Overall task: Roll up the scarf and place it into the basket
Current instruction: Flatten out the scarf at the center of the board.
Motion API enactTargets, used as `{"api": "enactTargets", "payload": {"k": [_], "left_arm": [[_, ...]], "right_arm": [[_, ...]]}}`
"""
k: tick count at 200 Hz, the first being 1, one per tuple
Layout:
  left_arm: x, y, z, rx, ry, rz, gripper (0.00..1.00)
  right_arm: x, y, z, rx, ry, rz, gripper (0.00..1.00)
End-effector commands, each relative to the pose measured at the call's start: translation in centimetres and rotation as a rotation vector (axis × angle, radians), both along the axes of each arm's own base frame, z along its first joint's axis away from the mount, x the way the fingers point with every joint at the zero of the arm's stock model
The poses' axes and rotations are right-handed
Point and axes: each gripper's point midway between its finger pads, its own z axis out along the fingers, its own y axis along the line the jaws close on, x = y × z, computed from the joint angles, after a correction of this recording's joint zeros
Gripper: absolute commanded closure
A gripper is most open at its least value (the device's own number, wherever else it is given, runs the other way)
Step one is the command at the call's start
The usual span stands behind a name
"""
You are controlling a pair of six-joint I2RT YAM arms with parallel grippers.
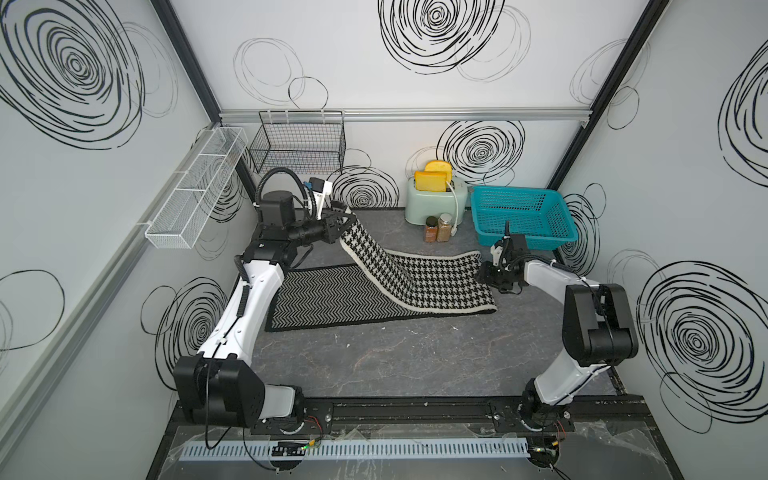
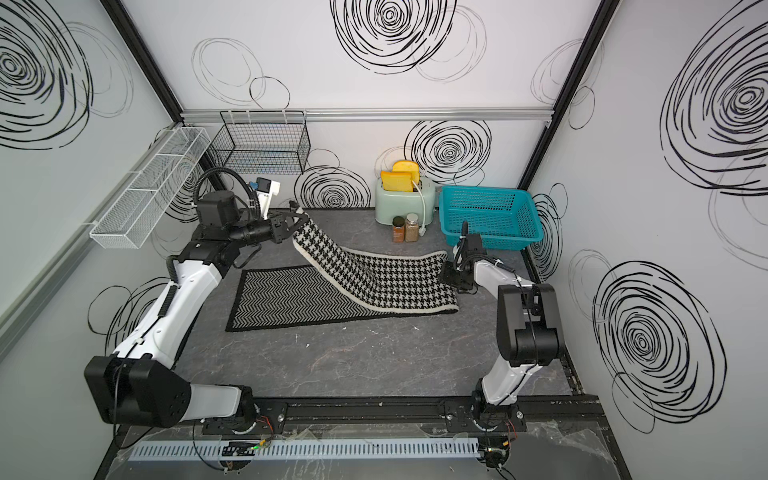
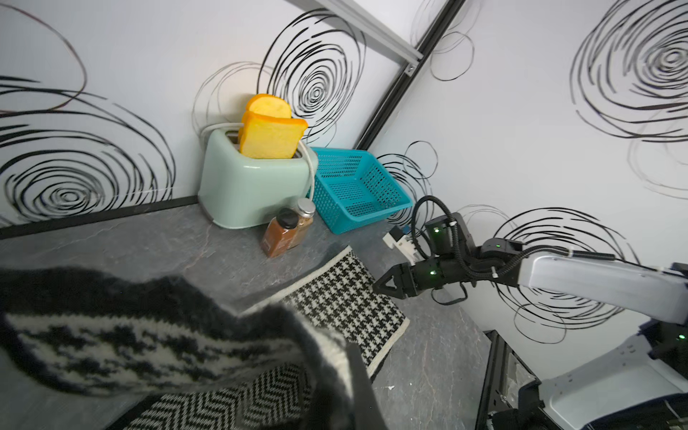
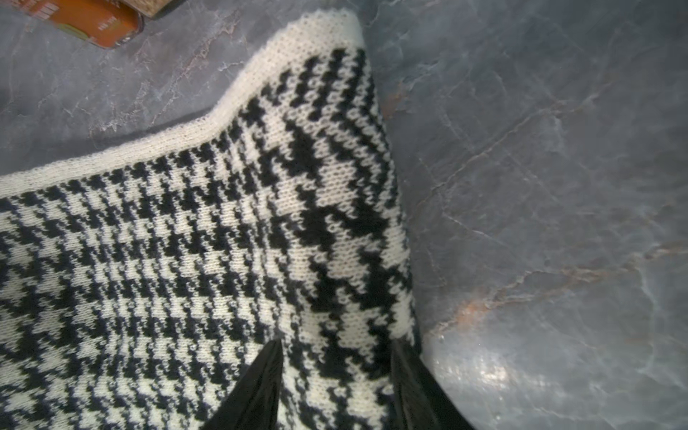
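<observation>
I see the scarf [image 1: 415, 282] spread on the table in front of the toaster [image 1: 428, 203], herringbone side flat, houndstooth half doubled over it. The basket [image 1: 509, 190] sits just beside the toaster, on the right arm's side. My left gripper [image 1: 347, 212], off the toaster's other side, is clamped on the scarf's raised end. My right gripper [image 4: 337, 344] straddles the low end, jaws apart; whether they pinch it, I cannot tell.
</observation>
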Motion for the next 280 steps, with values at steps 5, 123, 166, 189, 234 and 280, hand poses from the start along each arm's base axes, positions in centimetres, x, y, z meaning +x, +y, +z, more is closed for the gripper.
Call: {"api": "enactTargets", "payload": {"k": [5,123,166,189,234,280], "left_arm": [[0.6,3.9,-3.0,0.112,0.081,0.159,1.00],[-1.6,10.9,-12.6,0.030,0.471,0.493,1.00],[-2.8,12.8,-14.8,0.099,0.566,0.610,1.00],[-3.2,13.9,-16.0,0.141,0.618,0.664,1.00],[-4.1,16.7,-18.5,0.223,0.696,0.760,1.00],[-5.3,19.2,-20.4,0.249,0.743,0.833,1.00]], "right_arm": [[-0.4,-0.4,-0.2,-0.033,-0.004,-0.001,0.50],[-2.2,4.4,0.4,-0.003,-0.050,0.120,0.49],[-2.0,2.4,0.5,0.032,-0.052,0.053,0.47],[-2.0,1.5,0.7,0.054,-0.050,0.010,0.46],[-2.1,0.2,0.8,0.056,-0.052,-0.029,0.46],[-2.4,-0.3,0.6,0.054,-0.047,-0.043,0.45]]}}
